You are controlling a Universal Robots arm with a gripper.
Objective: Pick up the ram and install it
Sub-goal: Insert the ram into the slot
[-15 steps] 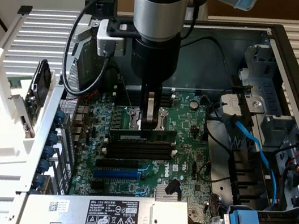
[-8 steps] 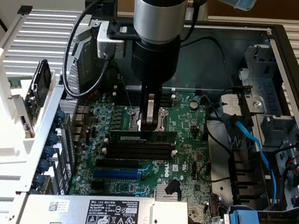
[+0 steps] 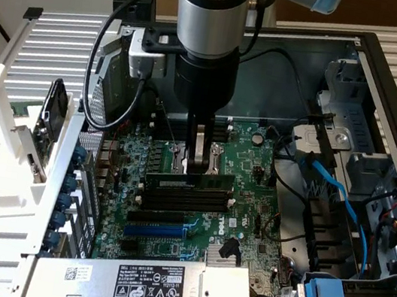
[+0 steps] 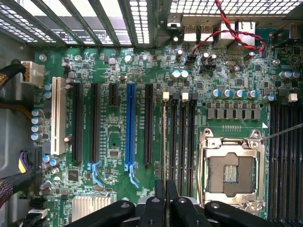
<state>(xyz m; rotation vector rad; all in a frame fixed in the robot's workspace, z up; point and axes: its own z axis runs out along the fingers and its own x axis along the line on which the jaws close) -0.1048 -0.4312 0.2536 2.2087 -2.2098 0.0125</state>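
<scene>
Jaws are pinched nearly closed on the top edge of the ram (image 3: 170, 179), gripper (image 3: 197, 167) pointing straight down. The stick's up on edge, lined up along the black memory slots (image 3: 175, 199) on the motherboard (image 3: 250, 203), near the open CPU socket (image 4: 232, 172). Can't tell if it's seated.
</scene>
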